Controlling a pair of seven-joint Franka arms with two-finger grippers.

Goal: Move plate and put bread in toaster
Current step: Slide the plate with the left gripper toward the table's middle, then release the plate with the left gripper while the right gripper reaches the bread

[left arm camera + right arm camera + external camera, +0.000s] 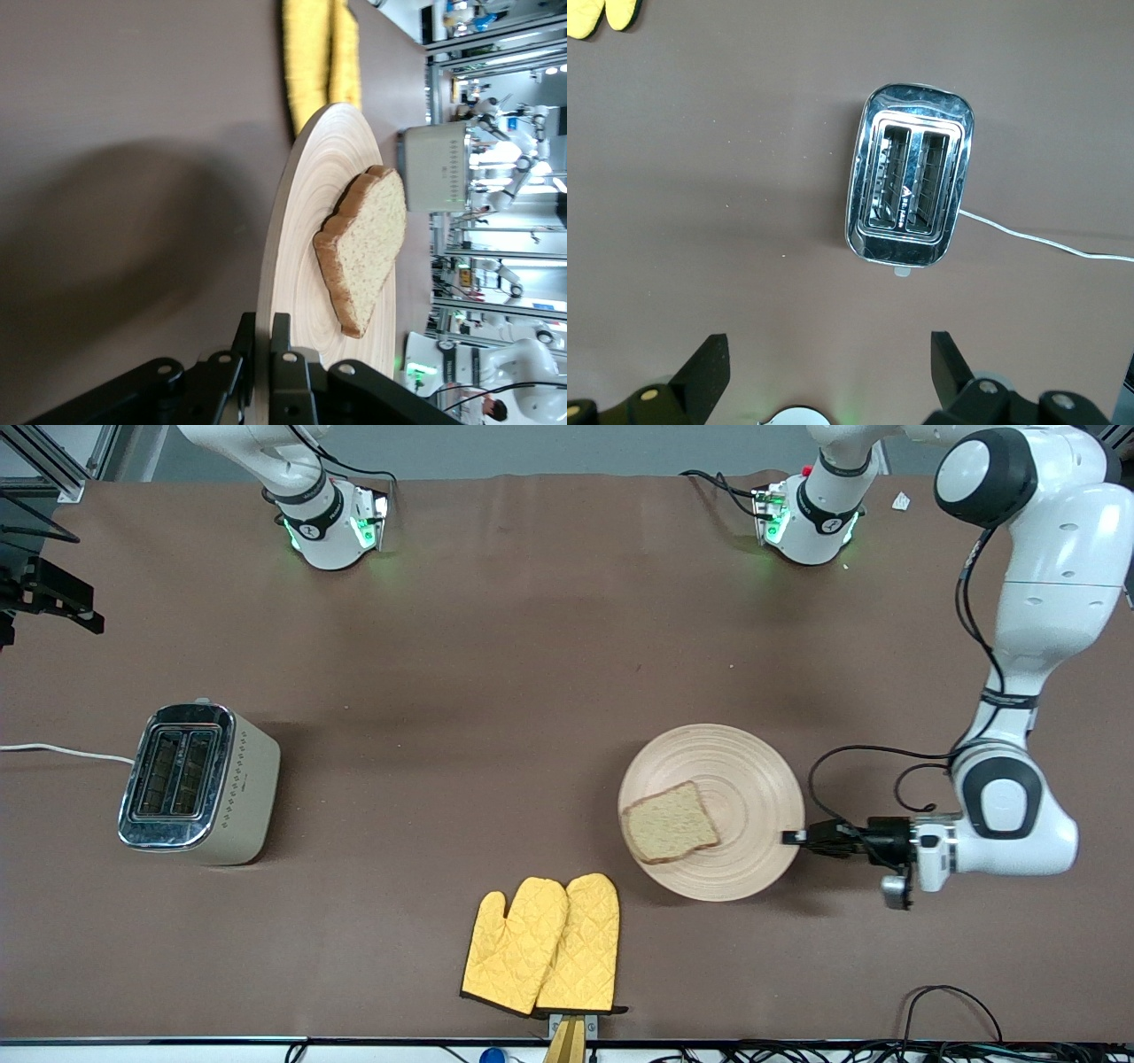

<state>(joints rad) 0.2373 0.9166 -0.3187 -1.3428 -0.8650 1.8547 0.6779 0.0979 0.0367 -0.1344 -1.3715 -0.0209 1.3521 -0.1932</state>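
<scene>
The left gripper (pixel 791 836) has its jaws clamped on the rim of the plate (pixel 753 779), at the edge toward the left arm's end of the desk (pixel 496 691), coming in low and level with the arm folded down beside it. That sideways pinch on the thin wooden edge looks chosen so the plate can be slid or lifted without touching the bread (pixel 670 823), which lies flat on the plate, on the part toward the right arm's end. The toaster (pixel 199 782) stands well apart from it at the right arm's end of the desk, slots up and empty, its white cord (pixel 62 751) trailing off the edge, so the plate probably has to travel that way before the slice is within reach of the other arm. A pair of yellow oven mitts (pixel 545 946) lies nearer to the front camera than the plate, just beside it. The left wrist view gives what the front view cannot: the jaws straddling the plate's rim (pixel 266 292), one above and one below, and the bread (pixel 368 243) sitting clear of them. The right gripper (pixel 824 372) is at the left edge of the front view; its own wrist view shows the jaws spread wide and empty, hanging high over the toaster (pixel 908 186) and looking straight down into both slots while that arm waits.
</scene>
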